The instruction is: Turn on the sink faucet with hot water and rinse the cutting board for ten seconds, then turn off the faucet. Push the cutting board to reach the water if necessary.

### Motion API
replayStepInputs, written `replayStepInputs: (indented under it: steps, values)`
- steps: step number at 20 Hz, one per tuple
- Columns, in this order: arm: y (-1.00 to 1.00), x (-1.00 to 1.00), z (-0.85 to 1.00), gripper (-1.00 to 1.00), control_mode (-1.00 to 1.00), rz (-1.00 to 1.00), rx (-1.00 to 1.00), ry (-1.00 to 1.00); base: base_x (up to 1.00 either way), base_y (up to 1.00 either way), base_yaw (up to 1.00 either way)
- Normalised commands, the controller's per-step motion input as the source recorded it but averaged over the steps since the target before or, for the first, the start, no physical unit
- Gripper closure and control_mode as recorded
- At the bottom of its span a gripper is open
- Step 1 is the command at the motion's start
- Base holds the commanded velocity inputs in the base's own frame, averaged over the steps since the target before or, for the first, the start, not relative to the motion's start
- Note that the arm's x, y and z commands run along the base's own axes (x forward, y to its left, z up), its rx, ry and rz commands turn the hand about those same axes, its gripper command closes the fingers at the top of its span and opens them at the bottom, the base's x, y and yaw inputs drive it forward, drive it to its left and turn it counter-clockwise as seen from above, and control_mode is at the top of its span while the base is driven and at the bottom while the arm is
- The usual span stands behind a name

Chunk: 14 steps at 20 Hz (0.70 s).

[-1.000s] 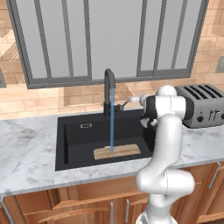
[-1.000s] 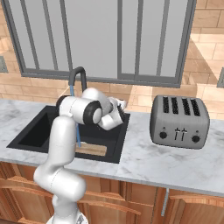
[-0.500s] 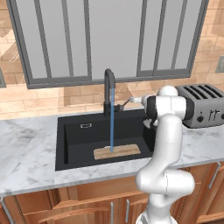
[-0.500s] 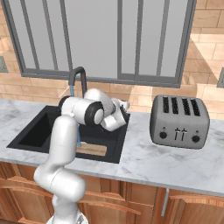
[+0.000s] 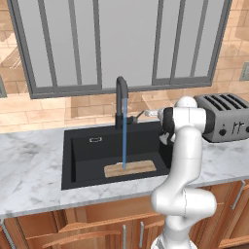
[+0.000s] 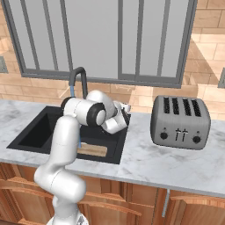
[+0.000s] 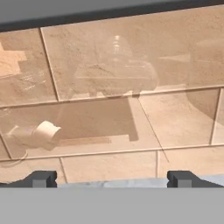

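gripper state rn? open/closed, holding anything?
Gripper: open, fingertips wide apart, nothing between them, facing the tiled wall.

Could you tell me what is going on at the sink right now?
The sink faucet is running: the water falls in a thin blue stream onto the cutting board, which lies flat at the front of the sink. The gripper is open and holds nothing, raised beside the tap and facing the tiled wall. A toaster stands on the counter to the right.
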Motion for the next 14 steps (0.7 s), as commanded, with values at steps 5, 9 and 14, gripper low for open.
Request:
replayStepInputs:
  steps: [5,9,14]
  values:
    - [0.05,0.00,0.00,-1.00,-1.00,0.00,0.00,-0.04,0.00,0.00,0.00]
    - [0.09,0.01,0.00,-1.00,-1.00,0.00,0.00,-0.06,0.00,0.00,0.00]
    - [0.06,0.02,0.00,-1.00,-1.00,0.04,0.00,-0.03,0.00,0.00,0.00]
